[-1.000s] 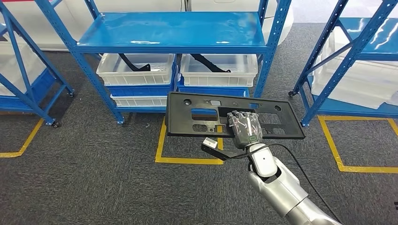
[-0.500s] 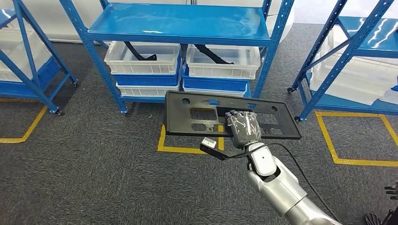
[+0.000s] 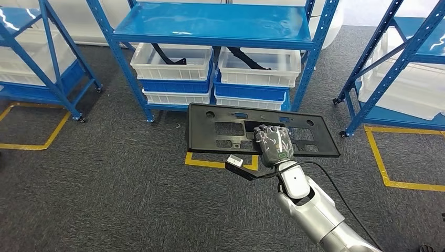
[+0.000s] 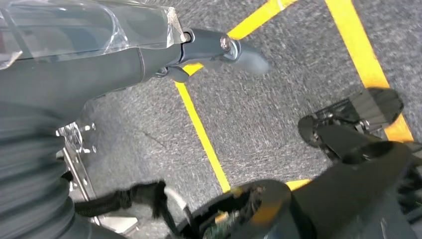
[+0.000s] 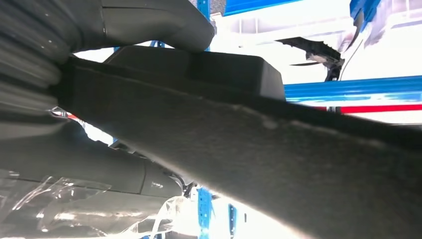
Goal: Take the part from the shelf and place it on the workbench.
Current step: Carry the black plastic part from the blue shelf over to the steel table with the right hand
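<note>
One robot hand, the right, grips the part, a flat black panel with cut-outs, along its near edge and carries it level above the carpet. Most of the panel reaches out to the left of that hand and a shorter stretch to its right. From the right wrist, the thumb lies on one face of the panel's edge and the darker fingers on the other, so the grasp is firm. Beyond the hand stands a blue shelf, with white bins stacked under it; two of them hold dark curved pieces. Yellow tape marks the floor just below the panel. More blue racks stand well off to the left and right. The left robot hand hangs low over carpet and tape, one finger stretched out straight with nothing against it; I cannot tell how its other fingers lie.
</note>
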Robot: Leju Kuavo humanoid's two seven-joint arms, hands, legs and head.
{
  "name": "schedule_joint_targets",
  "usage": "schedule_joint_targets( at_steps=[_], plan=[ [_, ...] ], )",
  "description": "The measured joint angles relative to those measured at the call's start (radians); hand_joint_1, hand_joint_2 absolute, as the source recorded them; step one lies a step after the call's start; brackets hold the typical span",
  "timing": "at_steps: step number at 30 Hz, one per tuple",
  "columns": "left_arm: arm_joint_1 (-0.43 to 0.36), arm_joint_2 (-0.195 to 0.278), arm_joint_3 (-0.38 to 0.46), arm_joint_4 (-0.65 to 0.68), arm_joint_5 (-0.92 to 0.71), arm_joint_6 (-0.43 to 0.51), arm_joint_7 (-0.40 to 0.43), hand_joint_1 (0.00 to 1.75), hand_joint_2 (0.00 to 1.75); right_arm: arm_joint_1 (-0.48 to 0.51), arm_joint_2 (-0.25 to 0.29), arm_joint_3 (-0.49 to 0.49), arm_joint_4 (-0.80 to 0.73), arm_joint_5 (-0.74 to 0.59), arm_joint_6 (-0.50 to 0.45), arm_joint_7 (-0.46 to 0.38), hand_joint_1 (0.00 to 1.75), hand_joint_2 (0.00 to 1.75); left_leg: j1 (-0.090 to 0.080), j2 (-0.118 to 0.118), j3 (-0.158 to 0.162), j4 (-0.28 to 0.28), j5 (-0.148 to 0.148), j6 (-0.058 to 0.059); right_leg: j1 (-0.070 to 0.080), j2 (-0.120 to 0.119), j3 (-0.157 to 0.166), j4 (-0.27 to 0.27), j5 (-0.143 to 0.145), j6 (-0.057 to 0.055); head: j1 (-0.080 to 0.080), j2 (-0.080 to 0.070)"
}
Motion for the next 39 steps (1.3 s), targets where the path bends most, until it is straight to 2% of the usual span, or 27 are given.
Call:
schedule_joint_targets(
  at_steps=[2,3,4,5,6,8,10,12,14,15,16,18,19,20,21,22,24,25,26,28,29,31,33,34,35,36,39],
  plan=[
    [0.0,0.0,0.0,0.0,0.0,0.0,0.001,0.0,1.75,0.002,0.0,0.0,0.0,0.0,0.0,0.001,1.75,1.75,0.008,0.012,-0.075,0.157,-0.075,-0.013,0.0,-0.018,-0.005,-0.001,0.003,-0.002,0.0,0.0],
    [0.001,0.001,0.0,0.0,0.0,0.001,0.002,0.0,1.75,0.005,0.0,0.0,0.0,0.0,0.0,0.001,1.75,1.75,0.011,0.014,-0.108,0.226,-0.098,-0.019,0.0,-0.028,-0.007,0.0,0.004,-0.002,0.0,0.0],
    [0.002,0.001,0.0,0.0,0.0,0.001,0.003,0.0,1.75,0.009,0.0,0.0,0.0,0.0,0.0,0.001,1.75,1.75,0.015,0.016,-0.124,0.26,-0.103,-0.025,0.0,-0.038,-0.009,0.0,0.005,-0.001,0.0,0.0],
    [0.002,0.001,0.0,0.0,-0.001,0.001,0.005,0.0,1.75,0.013,0.0,0.0,0.0,0.0,0.0,0.001,1.75,1.75,0.018,0.019,-0.117,0.248,-0.088,-0.029,-0.001,-0.048,-0.01,0.0,0.006,0.001,0.0,0.0],
    [0.003,0.002,0.0,0.0,-0.001,0.001,0.007,0.0,1.75,0.015,0.0,0.0,0.0,0.0,0.0,0.001,1.75,1.75,0.021,0.027,-0.087,0.192,-0.057,-0.033,-0.002,-0.058,-0.01,0.001,0.006,0.003,0.0,0.0],
    [0.001,0.002,0.0,0.0,-0.004,0.002,0.01,0.0,1.75,0.016,0.0,0.0,0.0,0.0,-0.001,0.002,1.75,1.75,0.023,0.068,-0.001,0.025,0.009,-0.038,-0.001,-0.075,-0.01,0.007,0.004,0.012,0.0,0.0],
    [0.0,0.003,0.0,0.0,-0.006,0.002,0.014,0.0,1.75,0.016,-0.001,-0.001,0.0,0.0,-0.002,0.004,1.75,1.75,0.022,0.093,0.043,-0.066,0.041,-0.025,0.005,-0.09,-0.013,0.013,0.002,0.025,0.001,0.0],
    [0.003,0.003,0.001,0.0,-0.009,0.002,0.015,0.0,1.75,0.017,-0.001,-0.002,0.0,0.0,-0.001,0.006,1.75,1.75,0.018,0.079,0.04,-0.071,0.047,-0.003,0.006,-0.106,-0.015,0.015,0.001,0.034,0.001,0.0],
    [0.009,0.003,0.001,0.0,-0.01,0.002,0.016,0.0,1.75,0.021,-0.001,-0.003,0.0,0.0,0.002,0.006,1.75,1.75,0.018,0.062,0.034,-0.07,0.054,0.013,-0.001,-0.09,-0.025,0.041,-0.022,0.045,0.001,0.0],
    [0.01,0.003,0.001,0.0,-0.01,0.002,0.016,0.0,1.75,0.023,-0.002,-0.003,0.0,0.0,0.003,0.006,1.75,1.75,0.019,0.055,0.03,-0.071,0.058,0.021,-0.003,-0.071,-0.044,0.085,-0.053,0.05,0.001,0.0],
    [0.011,0.003,0.001,0.0,-0.011,0.002,0.016,0.0,1.75,0.026,-0.003,-0.004,0.0,0.0,0.005,0.007,1.75,1.75,0.019,0.046,0.026,-0.071,0.062,0.026,-0.004,-0.049,-0.074,0.155,-0.094,0.054,0.001,0.0],
    [0.014,0.003,0.001,0.0,-0.013,0.001,0.016,0.0,1.75,0.037,-0.008,-0.006,0.0,-0.001,0.011,0.011,1.75,1.75,0.016,0.026,0.019,-0.07,0.067,0.033,-0.004,-0.028,-0.142,0.312,-0.166,0.055,0.001,0.0],
    [0.018,0.003,0.001,0.0,-0.014,0.0,0.015,0.0,1.75,0.044,-0.01,-0.006,0.0,-0.001,0.013,0.013,1.75,1.75,0.015,0.015,0.017,-0.07,0.068,0.034,-0.004,-0.025,-0.16,0.355,-0.177,0.053,0.001,0.0],
    [0.023,0.003,0.001,0.0,-0.015,0.0,0.015,0.0,1.75,0.049,-0.012,-0.006,0.0,-0.002,0.016,0.015,1.75,1.75,0.014,0.004,0.017,-0.07,0.069,0.035,-0.003,-0.024,-0.16,0.357,-0.168,0.049,0.001,0.0],
    [0.026,0.003,0.001,0.0,-0.015,0.0,0.015,0.0,1.75,0.053,-0.014,-0.006,0.0,-0.002,0.017,0.016,1.75,1.75,0.012,-0.008,0.016,-0.069,0.07,0.035,-0.002,-0.019,-0.139,0.315,-0.139,0.044,0.001,0.0],
    [0.029,0.003,0.0,0.0,-0.016,-0.001,0.015,0.0,1.75,0.054,-0.015,-0.007,-0.001,-0.003,0.017,0.017,1.75,1.75,0.012,-0.019,0.016,-0.069,0.07,0.034,-0.001,-0.002,-0.105,0.244,-0.101,0.036,0.001,0.0],
    [0.029,0.001,0.0,0.0,-0.017,-0.001,0.015,0.0,1.75,0.052,-0.017,-0.011,-0.005,-0.002,0.019,0.016,1.75,1.75,0.01,-0.04,0.013,-0.068,0.073,0.028,0.003,0.05,-0.035,0.098,-0.036,0.017,0.001,0.0],
    [0.027,0.001,0.0,0.0,-0.017,-0.001,0.015,0.0,1.75,0.051,-0.018,-0.012,-0.008,-0.001,0.02,0.016,1.75,1.75,0.01,-0.05,0.009,-0.067,0.075,0.024,0.005,0.068,-0.016,0.056,-0.022,0.01,0.001,0.0],
    [0.027,0.001,0.001,0.0,-0.017,-0.001,0.015,0.0,1.75,0.051,-0.019,-0.014,-0.009,0.001,0.021,0.016,1.75,1.75,0.009,-0.06,0.005,-0.068,0.077,0.019,0.007,0.071,-0.008,0.038,-0.019,0.007,0.001,0.0],
    [0.029,0.001,0.0,0.0,-0.017,-0.002,0.016,0.0,1.75,0.051,-0.019,-0.015,-0.013,0.006,0.023,0.016,1.75,1.75,0.008,-0.07,-0.002,-0.069,0.08,0.008,0.002,0.047,-0.004,0.024,-0.018,0.005,0.001,0.0],
    [0.03,0.002,0.0,0.0,-0.017,-0.002,0.016,0.0,1.75,0.05,-0.018,-0.015,-0.014,0.009,0.024,0.017,1.75,1.75,0.006,-0.057,-0.011,-0.055,0.069,0.003,-0.001,0.035,-0.003,0.019,-0.015,0.003,0.0,0.0],
    [0.029,0.002,0.0,0.0,-0.017,-0.002,0.017,0.0,1.75,0.049,-0.018,-0.016,-0.016,0.012,0.026,0.018,1.75,1.75,0.007,-0.013,-0.061,0.047,0.012,-0.004,-0.005,0.011,-0.001,0.012,-0.011,0.002,0.0,0.0],
    [0.026,0.002,0.0,0.0,-0.017,-0.002,0.016,0.0,1.75,0.051,-0.019,-0.016,-0.016,0.013,0.029,0.018,1.75,1.75,0.011,0.01,-0.139,0.207,-0.055,-0.014,-0.004,-0.015,-0.002,0.012,-0.012,0.0,0.0,0.0],
    [0.025,0.002,0.0,0.0,-0.017,-0.002,0.015,0.0,1.75,0.053,-0.02,-0.016,-0.016,0.014,0.032,0.018,1.75,1.75,0.013,0.014,-0.163,0.257,-0.067,-0.018,-0.003,-0.028,-0.002,0.013,-0.013,0.0,0.0,0.0],
    [0.025,0.002,0.0,0.0,-0.017,-0.002,0.013,0.0,1.75,0.054,-0.02,-0.016,-0.016,0.015,0.035,0.018,1.75,1.75,0.015,0.017,-0.168,0.267,-0.06,-0.021,-0.003,-0.041,-0.002,0.013,-0.013,0.0,0.0,0.0],
    [0.026,0.002,0.0,0.0,-0.016,-0.001,0.01,0.0,1.75,0.054,-0.019,-0.016,-0.016,0.017,0.039,0.018,1.75,1.75,0.016,0.022,-0.148,0.229,-0.035,-0.022,-0.002,-0.052,-0.002,0.013,-0.014,0.001,0.0,0.0],
    [0.024,0.002,0.0,0.0,-0.013,0.002,0.001,0.0,1.75,0.047,-0.019,-0.016,-0.017,0.022,0.043,0.017,1.75,1.75,0.011,0.072,-0.032,-0.001,0.062,-0.013,0.004,-0.08,-0.002,0.017,-0.019,0.01,0.0,0.0]
  ],
)
